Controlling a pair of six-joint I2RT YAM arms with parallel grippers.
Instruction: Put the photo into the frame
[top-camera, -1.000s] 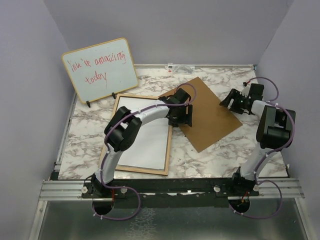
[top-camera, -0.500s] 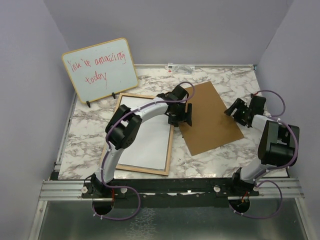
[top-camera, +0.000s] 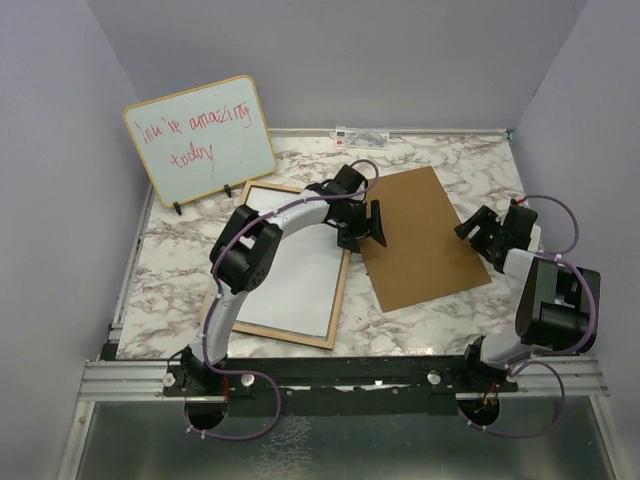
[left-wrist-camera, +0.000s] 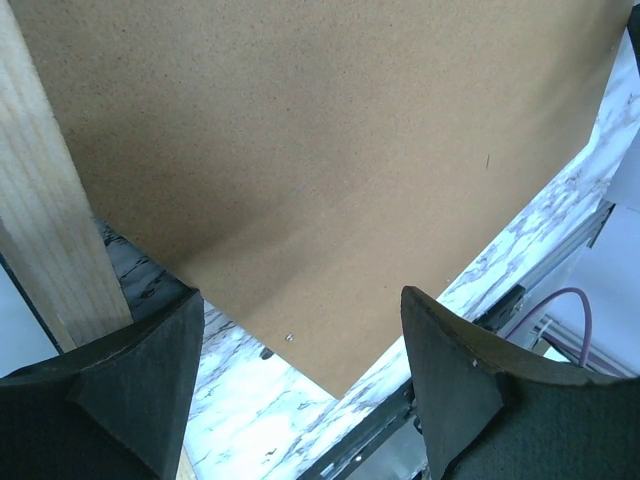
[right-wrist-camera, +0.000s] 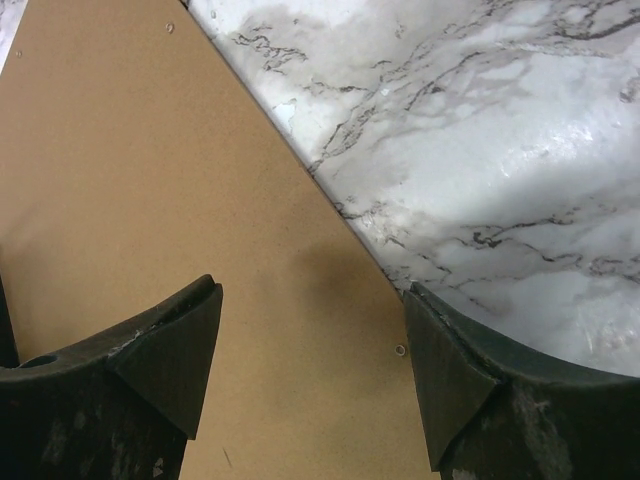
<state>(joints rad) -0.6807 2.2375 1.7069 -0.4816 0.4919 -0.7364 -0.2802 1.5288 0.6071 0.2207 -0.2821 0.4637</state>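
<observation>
Fingers of the left gripper (top-camera: 364, 230) stand apart over the left edge of the brown board (top-camera: 425, 240), just beside the right rail of the frame (top-camera: 272, 338). The frame lies flat on the left half of the marble table (top-camera: 170, 260), light wood face up. The photo (top-camera: 295, 285) lies inside its rails (white reverse up). The right gripper (top-camera: 483, 230) hovers at the board's right edge, its fingers also spread. A whiteboard (top-camera: 200, 140) leans at the far left corner.
</observation>
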